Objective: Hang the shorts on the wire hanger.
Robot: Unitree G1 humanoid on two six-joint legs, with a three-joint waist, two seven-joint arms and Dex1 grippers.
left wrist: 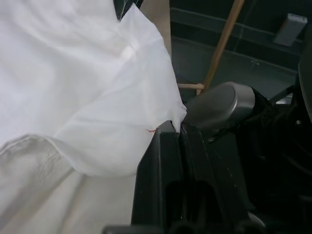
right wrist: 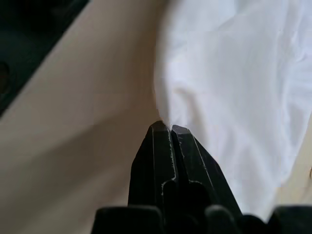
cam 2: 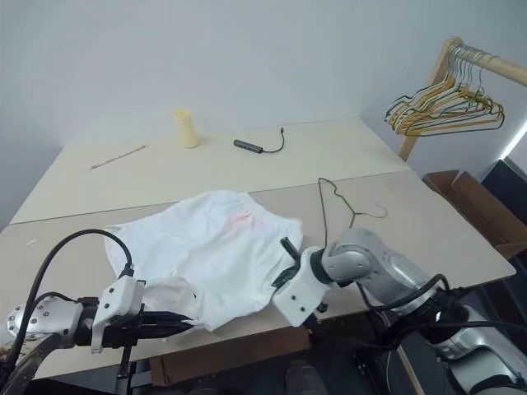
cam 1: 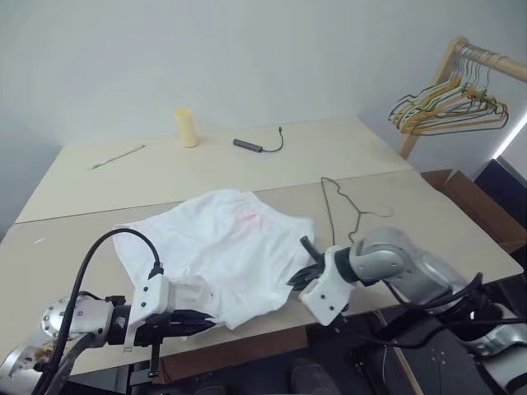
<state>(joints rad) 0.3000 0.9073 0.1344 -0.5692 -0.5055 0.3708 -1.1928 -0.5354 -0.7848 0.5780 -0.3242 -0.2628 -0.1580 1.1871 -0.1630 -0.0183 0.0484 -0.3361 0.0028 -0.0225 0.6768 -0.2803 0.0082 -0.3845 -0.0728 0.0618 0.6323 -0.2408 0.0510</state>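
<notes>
White shorts (cam 1: 218,251) lie spread on table (cam 1: 74,247), near front edge. Hanger (cam 1: 346,210) flat on table at shorts' 3 o'clock, just beside. Left gripper (cam 1: 216,322) at shorts' 7 o'clock, fingers pinched on hem. Right gripper (cam 1: 304,263) at shorts' 4 o'clock, fingers closed at cloth edge; hold unclear.

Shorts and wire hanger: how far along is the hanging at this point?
Early stage. Nothing is hung: the shorts lie spread on the table, and the wire hanger lies flat beside them, untouched. In hand: the left gripper is shut on the shorts' near edge, and the right gripper is shut at their other side; a pinch there can't be confirmed. Left: lift the shorts and drape them over the hanger.
</notes>
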